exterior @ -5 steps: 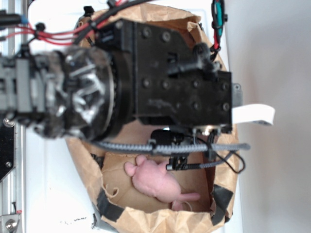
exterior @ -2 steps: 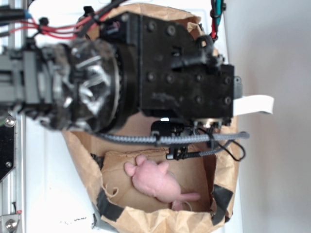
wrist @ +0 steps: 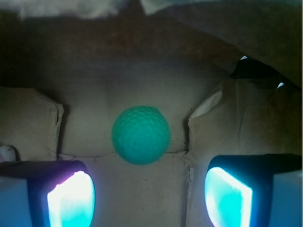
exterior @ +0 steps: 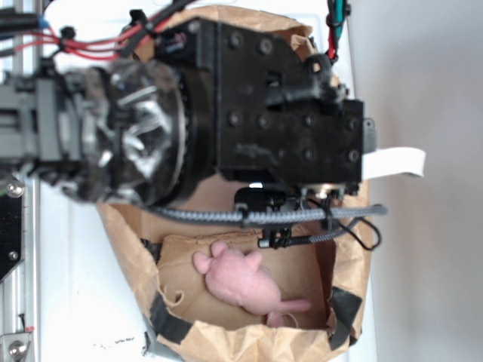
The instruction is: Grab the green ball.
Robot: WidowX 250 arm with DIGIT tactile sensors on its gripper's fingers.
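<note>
The green ball [wrist: 141, 135] rests on the floor of a brown paper bag [wrist: 118, 80], centred ahead of the gripper [wrist: 149, 194], whose jaws stand wide and empty. Best approach: advance straight, straddle the ball, then close.

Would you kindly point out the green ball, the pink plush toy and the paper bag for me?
green ball [wrist: 141, 135], wrist view, centre of its dimpled face.
pink plush toy [exterior: 241, 284], exterior view, middle of its body.
paper bag [exterior: 249, 343], exterior view, its near rim.

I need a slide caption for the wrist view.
Open gripper hovers above the green ball on the cardboard floor.
</note>
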